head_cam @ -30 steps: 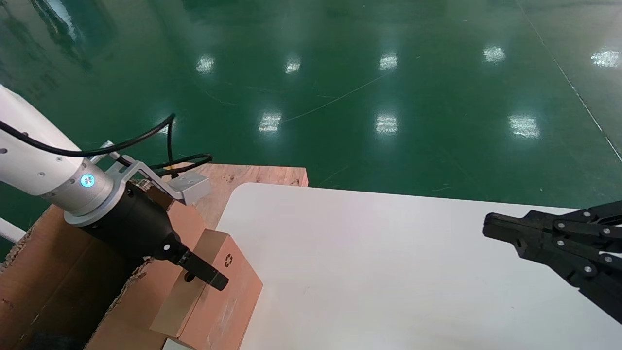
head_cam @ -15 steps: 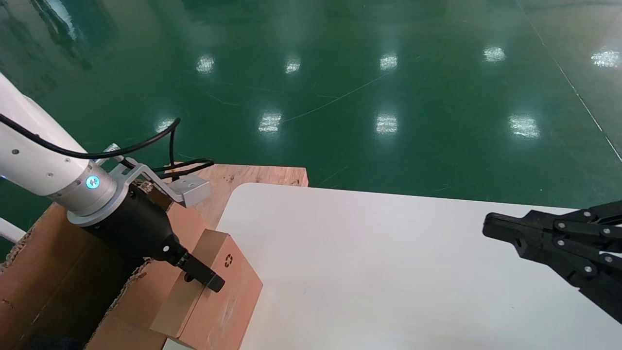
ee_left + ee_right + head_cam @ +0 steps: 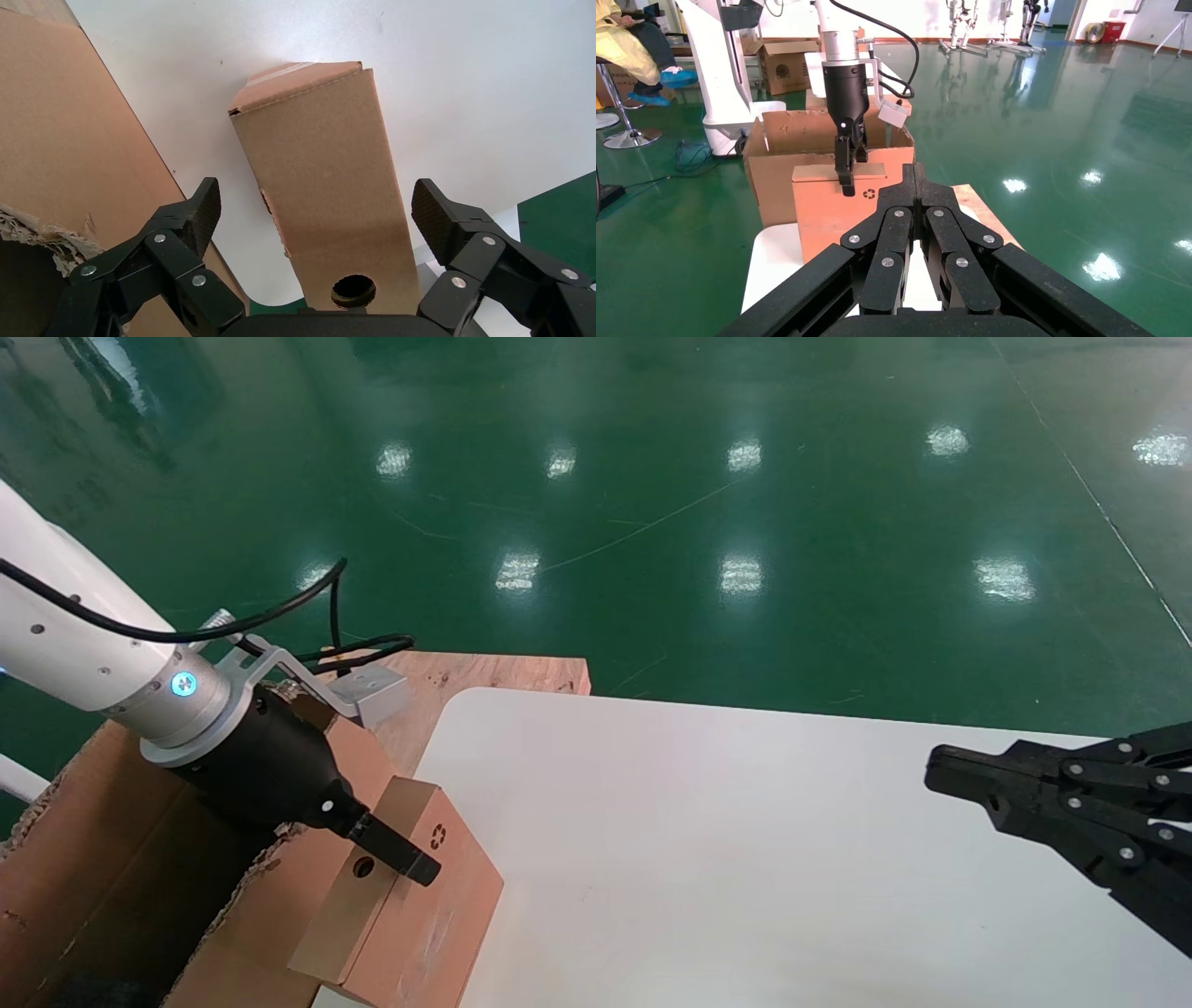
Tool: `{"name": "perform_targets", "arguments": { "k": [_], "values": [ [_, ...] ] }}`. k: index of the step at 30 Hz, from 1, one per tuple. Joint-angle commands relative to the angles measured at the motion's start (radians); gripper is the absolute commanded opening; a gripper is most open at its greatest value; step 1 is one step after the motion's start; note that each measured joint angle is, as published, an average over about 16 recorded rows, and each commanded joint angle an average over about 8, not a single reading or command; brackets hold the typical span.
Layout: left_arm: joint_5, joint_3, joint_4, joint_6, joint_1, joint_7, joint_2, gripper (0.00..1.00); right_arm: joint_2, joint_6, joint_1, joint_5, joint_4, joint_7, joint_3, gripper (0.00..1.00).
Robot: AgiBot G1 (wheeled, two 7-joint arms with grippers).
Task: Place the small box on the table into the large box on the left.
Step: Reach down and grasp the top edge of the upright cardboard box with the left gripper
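Note:
The small box (image 3: pixel 424 905) stands at the left edge of the white table (image 3: pixel 745 859), a round hole in its top face and a recycling symbol on its side. It stands beside the large box (image 3: pixel 102 868), whose flap edges are ragged. My left gripper (image 3: pixel 400 854) hangs right over the small box (image 3: pixel 320 182), open. Its fingers (image 3: pixel 202 210) stand either side of the carton with gaps, touching nothing. The right gripper (image 3: pixel 941 775) is shut and empty over the table's right side. From there the small box (image 3: pixel 828 203) and the large box (image 3: pixel 807 130) show behind it.
A raw wooden board (image 3: pixel 484 672) lies behind the table's rounded corner, under the large box. Shiny green floor surrounds everything. Black cables loop off the left wrist (image 3: pixel 326 654). Another carton (image 3: pixel 782 67) and a white stand sit far behind.
The left wrist has edged slightly up and to the right over the small box. The box itself and the right arm have not moved.

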Motion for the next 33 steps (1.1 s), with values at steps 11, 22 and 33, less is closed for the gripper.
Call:
{"name": "perform_targets", "arguments": {
  "k": [11,22,33],
  "values": [
    [0.002,0.001,0.001,0.005,-0.001,-0.005,0.002,0.0,0.0,0.0,0.0,0.0,0.0,0.0,0.0,1.0],
    [0.003,0.002,0.001,0.008,-0.003,-0.008,0.003,0.0,0.0,0.0,0.0,0.0,0.0,0.0,0.0,1.0],
    [0.004,0.002,0.001,0.009,-0.003,-0.008,0.003,0.0,0.0,0.0,0.0,0.0,0.0,0.0,0.0,1.0]
  ]
}}
